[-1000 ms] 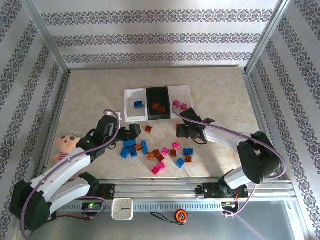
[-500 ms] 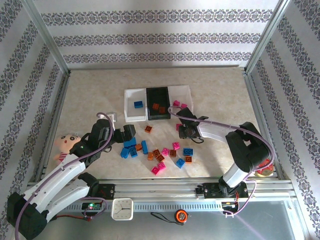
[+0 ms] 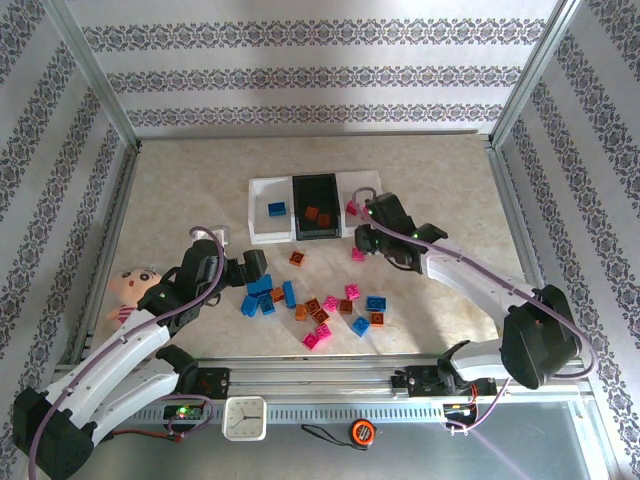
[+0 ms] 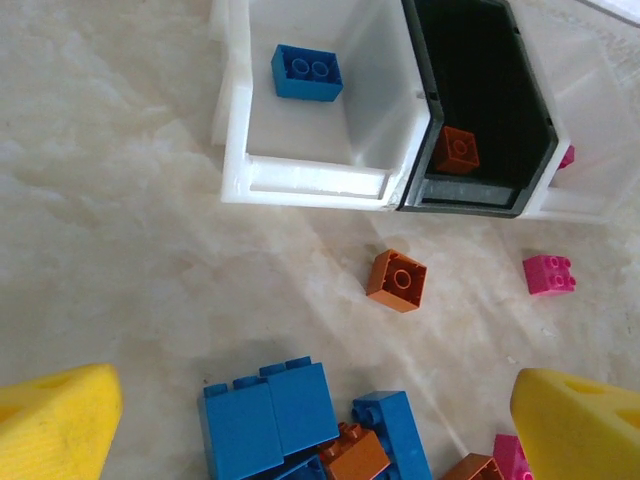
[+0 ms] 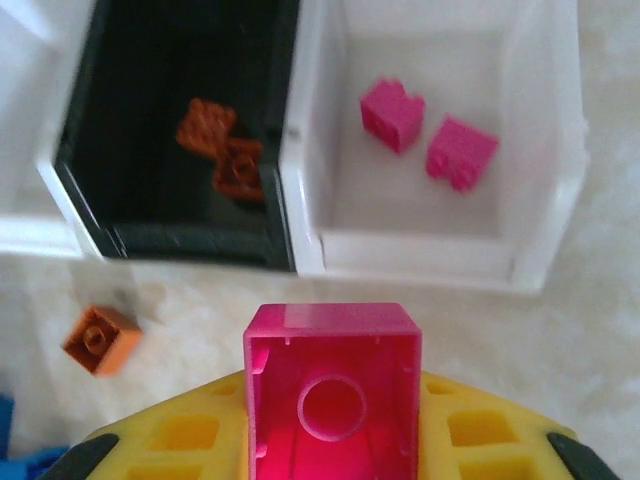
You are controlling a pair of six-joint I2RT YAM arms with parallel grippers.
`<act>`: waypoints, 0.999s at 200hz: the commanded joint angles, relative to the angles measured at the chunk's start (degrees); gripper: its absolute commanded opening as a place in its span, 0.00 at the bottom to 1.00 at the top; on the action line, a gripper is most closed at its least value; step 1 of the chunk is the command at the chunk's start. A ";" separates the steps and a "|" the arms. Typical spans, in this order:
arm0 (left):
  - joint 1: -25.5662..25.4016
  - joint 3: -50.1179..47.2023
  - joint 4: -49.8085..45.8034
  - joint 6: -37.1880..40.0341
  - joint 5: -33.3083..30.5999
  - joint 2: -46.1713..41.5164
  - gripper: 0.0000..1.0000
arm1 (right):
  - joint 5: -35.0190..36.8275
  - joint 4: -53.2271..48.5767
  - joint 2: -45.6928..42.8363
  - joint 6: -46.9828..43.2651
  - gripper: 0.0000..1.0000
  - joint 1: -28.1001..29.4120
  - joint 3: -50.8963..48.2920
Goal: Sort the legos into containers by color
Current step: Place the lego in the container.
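Observation:
My right gripper [image 3: 363,236] [image 5: 332,440] is shut on a pink lego [image 5: 332,345], hollow underside facing the camera, just in front of the containers. The right white bin [image 5: 420,243] [image 3: 372,182] holds two pink legos [image 5: 392,115]. The black bin [image 3: 316,184] [image 5: 150,60] holds orange ones [image 5: 222,150]. The left white bin [image 3: 258,212] [image 4: 310,180] holds one blue lego [image 4: 306,73]. My left gripper [image 3: 258,263] [image 4: 315,410] hangs open above blue legos [image 4: 265,415] at the left end of the loose pile [image 3: 315,305].
A lone orange lego [image 3: 297,258] [image 4: 397,280] and a pink one [image 3: 357,254] [image 4: 548,274] lie between pile and bins. A doll [image 3: 135,285] lies at the left beside my left arm. A small clock [image 3: 244,418] sits on the near rail.
My right gripper closed on a pink lego on the table and lifted it back toward the right white bin. My left gripper drew slightly to the left and stayed open.

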 commanded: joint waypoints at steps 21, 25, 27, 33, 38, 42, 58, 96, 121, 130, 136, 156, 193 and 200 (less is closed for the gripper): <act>0.37 0.68 -3.53 0.87 -1.61 -2.66 0.99 | 1.56 0.50 13.13 -1.43 0.25 -3.04 11.49; 0.32 0.44 -3.60 0.78 -1.61 -2.83 0.99 | 1.92 0.38 14.48 -1.42 0.25 -3.35 12.45; 0.35 0.38 -3.63 0.73 -1.62 -2.92 0.99 | 2.00 0.33 15.11 -1.38 0.25 -3.44 12.97; 0.36 0.03 -3.63 0.62 -1.58 -3.15 0.99 | 2.24 0.28 16.81 -1.32 0.25 -3.78 14.25; 0.37 -0.17 -3.61 0.53 -1.52 -3.34 0.99 | 2.36 0.23 18.01 -1.21 0.25 -4.09 15.37; 0.40 -0.39 -3.63 0.43 -1.58 -3.38 0.99 | 2.46 0.17 18.91 -1.12 0.25 -4.24 16.04; 0.42 -1.00 -3.72 0.16 -1.53 -3.45 0.99 | 3.07 0.23 21.75 -0.73 0.26 -4.91 18.52; 0.45 -1.69 -3.64 0.22 -1.73 -3.00 1.00 | 2.61 -1.05 25.79 0.83 0.45 -5.75 21.94; 0.51 -1.43 -3.84 1.18 -1.84 -1.77 0.99 | 1.78 -1.12 24.75 1.57 0.65 -5.60 21.90; 0.59 -0.93 -4.07 1.71 -1.33 -0.76 0.99 | 1.62 -0.63 23.55 1.65 0.67 -5.41 21.02; 0.64 -0.52 -4.13 2.18 -0.56 0.15 0.99 | 1.48 -0.36 22.70 1.68 0.68 -5.19 20.26; 0.77 1.12 -4.95 2.81 1.03 5.40 0.99 | 1.01 0.39 19.96 1.70 0.69 -4.45 17.31; 0.78 3.68 -1.97 4.03 5.00 17.54 0.91 | -0.03 2.15 15.42 2.17 0.70 -3.72 11.22; 0.82 4.08 -1.13 4.40 5.09 19.45 0.91 | -0.09 2.12 14.79 2.17 0.70 -3.71 10.44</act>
